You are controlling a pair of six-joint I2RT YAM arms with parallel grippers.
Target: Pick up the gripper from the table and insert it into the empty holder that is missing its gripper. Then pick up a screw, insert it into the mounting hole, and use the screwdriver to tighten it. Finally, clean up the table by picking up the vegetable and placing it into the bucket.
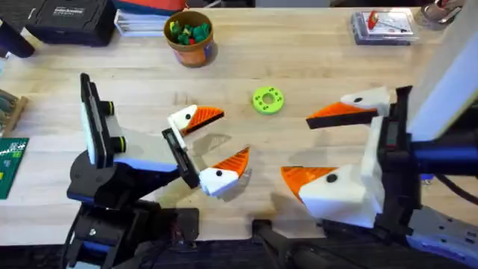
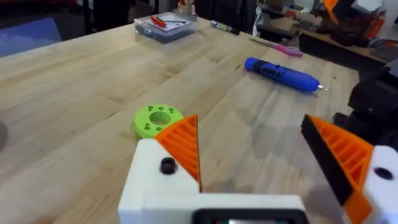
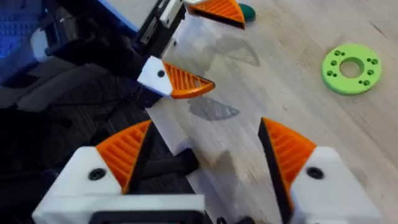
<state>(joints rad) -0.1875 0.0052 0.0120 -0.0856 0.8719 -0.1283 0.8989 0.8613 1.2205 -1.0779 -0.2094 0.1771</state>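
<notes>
Left gripper [image 1: 211,146] low over the near table [image 1: 314,67], fingers apart, holding nothing. Right gripper [image 1: 328,146] hovering opposite it, fingers spread wide, nothing between them. Lime-green disc [image 1: 268,100] lies between and beyond the two. Bucket [image 1: 190,36] stands at the far side, toy pieces inside. Blue screwdriver [image 2: 281,74] lies flat past the disc. Teal vegetable [image 3: 247,10] sits just beside the left gripper's far finger.

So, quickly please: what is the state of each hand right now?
Left hand: open, holding nothing.
Right hand: open, holding nothing.
</notes>
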